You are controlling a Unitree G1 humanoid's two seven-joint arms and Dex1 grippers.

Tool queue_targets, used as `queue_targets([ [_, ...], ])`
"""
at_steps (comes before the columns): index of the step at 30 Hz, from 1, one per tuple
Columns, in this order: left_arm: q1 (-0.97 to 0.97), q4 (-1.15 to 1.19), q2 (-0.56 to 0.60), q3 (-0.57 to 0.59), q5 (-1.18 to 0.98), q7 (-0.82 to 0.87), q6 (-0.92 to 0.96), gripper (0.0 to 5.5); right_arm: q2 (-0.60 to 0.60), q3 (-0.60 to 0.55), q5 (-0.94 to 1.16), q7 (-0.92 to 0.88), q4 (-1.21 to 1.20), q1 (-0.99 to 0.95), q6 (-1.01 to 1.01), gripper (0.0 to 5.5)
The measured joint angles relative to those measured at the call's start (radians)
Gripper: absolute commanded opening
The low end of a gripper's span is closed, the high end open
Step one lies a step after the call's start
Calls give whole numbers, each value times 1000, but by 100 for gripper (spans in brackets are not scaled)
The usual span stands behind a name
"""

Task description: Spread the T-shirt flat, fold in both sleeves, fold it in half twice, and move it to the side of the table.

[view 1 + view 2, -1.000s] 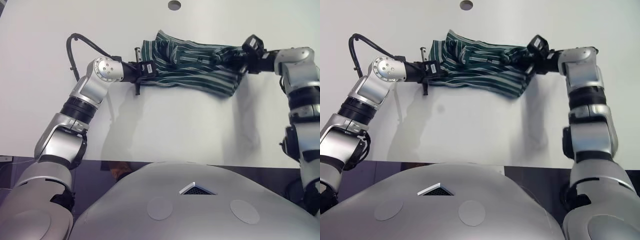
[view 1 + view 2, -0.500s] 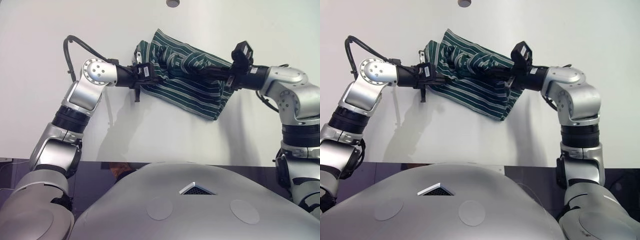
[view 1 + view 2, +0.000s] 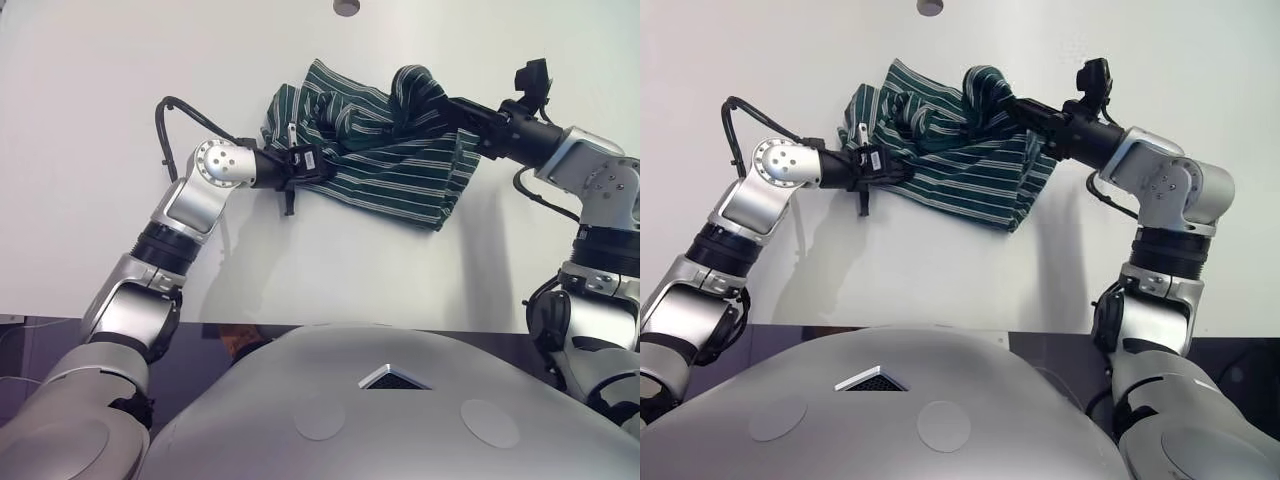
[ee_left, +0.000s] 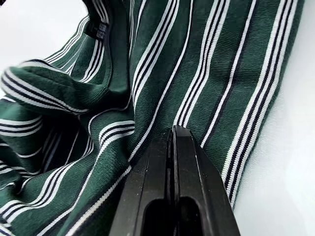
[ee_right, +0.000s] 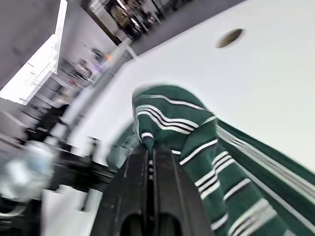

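Observation:
A dark green T-shirt [image 3: 385, 165] with white stripes lies bunched near the far middle of the white table [image 3: 90, 140]. My left gripper [image 3: 312, 163] is shut on the shirt's left edge; in the left wrist view its fingers [image 4: 173, 147] pinch the striped cloth [image 4: 216, 73]. My right gripper [image 3: 440, 100] is shut on a bunch of the shirt at its upper right and holds that part lifted above the table. The right wrist view has the cloth [image 5: 182, 123] draped over the closed fingertips [image 5: 147, 157].
A small round hole [image 3: 346, 7] sits in the tabletop beyond the shirt. Bare table surface stretches to the left, right and front of the shirt. A black cable [image 3: 175, 105] loops off my left forearm.
My right gripper rose and swung right, lifting its bunch of shirt. My left gripper shifted a little right and nearer with the shirt's edge. The hanging lower corner has spread wider.

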Motion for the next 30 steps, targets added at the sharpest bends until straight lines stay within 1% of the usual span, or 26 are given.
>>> queue_targets([
  [3, -1, 16, -11, 4, 0, 8, -8, 2, 48, -111, 111, -72, 62, -24, 73, 0],
  [6, 4, 17, -14, 4, 0, 15, -15, 2, 46, -219, 143, -177, 183, -16, 125, 0],
  [8, 12, 15, -14, 4, 0, 17, -18, 2, 27, -252, 140, -222, 217, 30, 150, 0],
  [9, 20, 9, -14, 4, 0, 25, -18, 0, 4, -253, 120, -228, 221, 69, 161, 30],
  [12, 30, 8, -13, 5, 5, 40, -18, 0, -75, -154, 60, -190, 166, 165, 138, 87],
  [13, 31, 9, -13, 5, 5, 43, -18, 0, -86, -129, 44, -174, 152, 176, 128, 104],
  [15, 30, 7, -13, 3, 5, 43, -21, 0, -112, -76, 27, -126, 105, 212, 105, 110],
  [16, 30, 7, -13, 3, 5, 43, -22, 0, -133, -72, 28, -89, 80, 225, 90, 110],
  [19, 35, 6, -7, 6, 5, 42, -27, 0, -227, -130, 54, 55, -5, 235, -10, 110],
  [20, 34, 6, -3, 6, 5, 39, -30, 0, -244, -124, 57, 99, -46, 221, -56, 91],
  [21, 32, 7, 2, 5, 5, 35, -33, 0, -253, -94, 49, 135, -90, 187, -102, 78],
  [23, 19, 12, 9, -1, 8, 19, -42, 0, -248, 50, -20, 188, -150, 123, -201, 40],
  [24, 15, 13, 13, -4, 8, 10, -46, 0, -214, 145, -89, 191, -146, 88, -259, 13],
  [25, 7, 16, 17, -6, 9, -1, -47, 0, -161, 236, -146, 183, -120, 60, -315, 2],
  [27, -17, 25, 22, -16, 10, -32, -49, 0, -29, 396, -268, 143, -23, 12, -420, 2],
  [28, -24, 27, 22, -21, 10, -37, -50, 0, 37, 449, -306, 125, 37, -3, -464, 2],
  [30, -25, 31, 23, -22, 10, -40, -57, 0, 116, 505, -378, 91, 167, -47, -539, 2],
])
